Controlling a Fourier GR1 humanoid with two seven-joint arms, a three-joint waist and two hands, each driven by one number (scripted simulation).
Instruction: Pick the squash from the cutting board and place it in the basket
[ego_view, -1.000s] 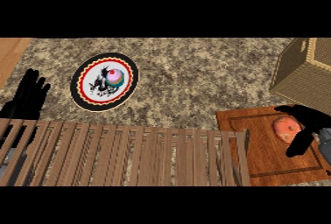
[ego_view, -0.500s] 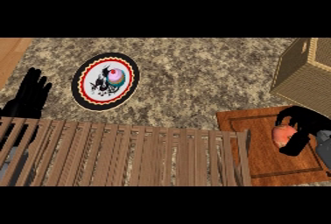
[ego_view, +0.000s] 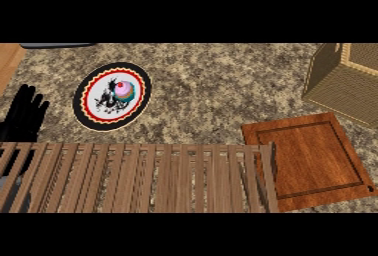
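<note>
The brown wooden cutting board (ego_view: 310, 155) lies at the lower right of the counter with nothing showing on it. The squash appears nowhere in the head view. A woven basket (ego_view: 343, 82) stands at the upper right, cut off by the view's edge. My left hand (ego_view: 23, 117) rests open at the left edge, fingers up, far from the board. No part of my right hand or forearm shows.
A round plate (ego_view: 112, 96) with a red and black rim holds a small cupcake (ego_view: 124, 91) at centre left. A wooden slatted rack (ego_view: 140, 177) spans the foreground, its right end meeting the board. The counter's top is speckled stone.
My right hand, which was curled over the orange squash on the cutting board, has gone out of view together with the squash. The left hand has not moved.
</note>
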